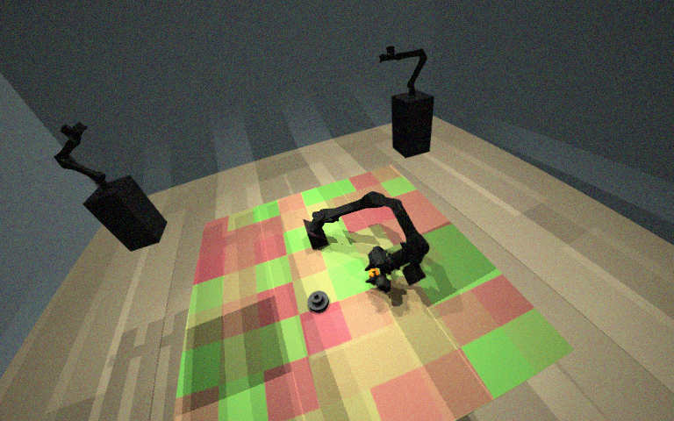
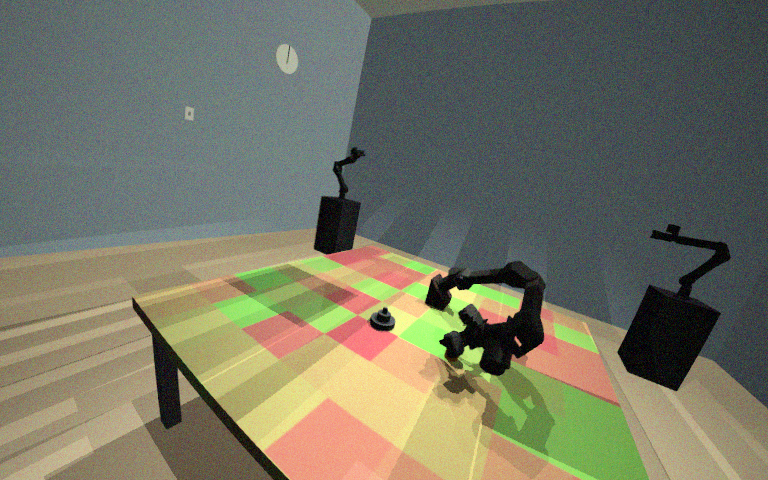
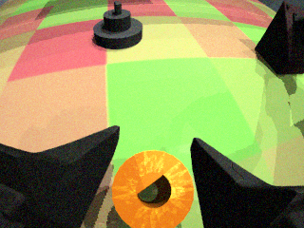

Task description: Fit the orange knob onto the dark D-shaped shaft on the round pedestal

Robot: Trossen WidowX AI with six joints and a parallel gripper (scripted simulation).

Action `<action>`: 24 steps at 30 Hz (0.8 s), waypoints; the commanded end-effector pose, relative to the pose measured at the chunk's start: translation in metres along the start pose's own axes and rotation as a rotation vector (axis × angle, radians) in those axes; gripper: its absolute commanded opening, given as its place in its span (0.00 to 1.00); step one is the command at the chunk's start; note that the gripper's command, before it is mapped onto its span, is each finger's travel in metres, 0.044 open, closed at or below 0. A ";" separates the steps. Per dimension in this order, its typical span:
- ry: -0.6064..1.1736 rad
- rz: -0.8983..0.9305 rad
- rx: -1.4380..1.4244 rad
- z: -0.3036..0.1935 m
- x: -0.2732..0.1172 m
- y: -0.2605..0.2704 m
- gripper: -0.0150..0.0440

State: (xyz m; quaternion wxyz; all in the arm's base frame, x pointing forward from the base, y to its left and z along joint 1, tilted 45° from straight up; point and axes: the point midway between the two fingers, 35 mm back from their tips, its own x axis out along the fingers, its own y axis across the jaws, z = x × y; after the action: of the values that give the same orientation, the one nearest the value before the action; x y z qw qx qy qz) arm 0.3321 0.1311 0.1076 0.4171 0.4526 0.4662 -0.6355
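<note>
The orange knob is between the fingers of my gripper, which is open with a gap on the knob's left in the wrist view. The knob's end faces the wrist camera; the flat side of its D-shaped hole faces the upper left there. Whether the knob touches the table is hidden. The round pedestal stands away from the gripper, at the upper left of the wrist view, with its dark shaft upright and bare. The shaft's flat side cannot be seen.
The arm's dark base stands on the patchwork-coloured table, to the right of the pedestal in the wrist view. Two other arms stand on black blocks beyond the table.
</note>
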 end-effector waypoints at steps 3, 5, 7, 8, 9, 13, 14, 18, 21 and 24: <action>0.000 -0.001 0.000 0.000 0.000 0.000 0.69; 0.000 -0.001 0.000 0.000 0.000 0.000 0.69; 0.000 -0.001 0.000 0.000 0.000 0.000 0.69; 0.000 -0.001 0.000 0.000 0.000 0.000 0.69; 0.000 -0.001 0.000 0.000 0.000 0.000 0.69; 0.000 -0.001 0.000 0.000 0.000 0.000 0.74; 0.000 -0.001 0.000 0.000 0.000 0.000 0.78; 0.000 -0.001 0.000 0.000 0.000 0.000 0.96; 0.000 -0.001 0.000 0.000 0.000 0.000 1.00; 0.000 -0.001 0.000 0.000 0.000 0.000 1.00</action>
State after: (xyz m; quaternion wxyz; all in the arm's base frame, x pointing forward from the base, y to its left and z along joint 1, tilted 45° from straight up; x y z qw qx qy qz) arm 0.3321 0.1310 0.1076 0.4172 0.4526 0.4662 -0.6355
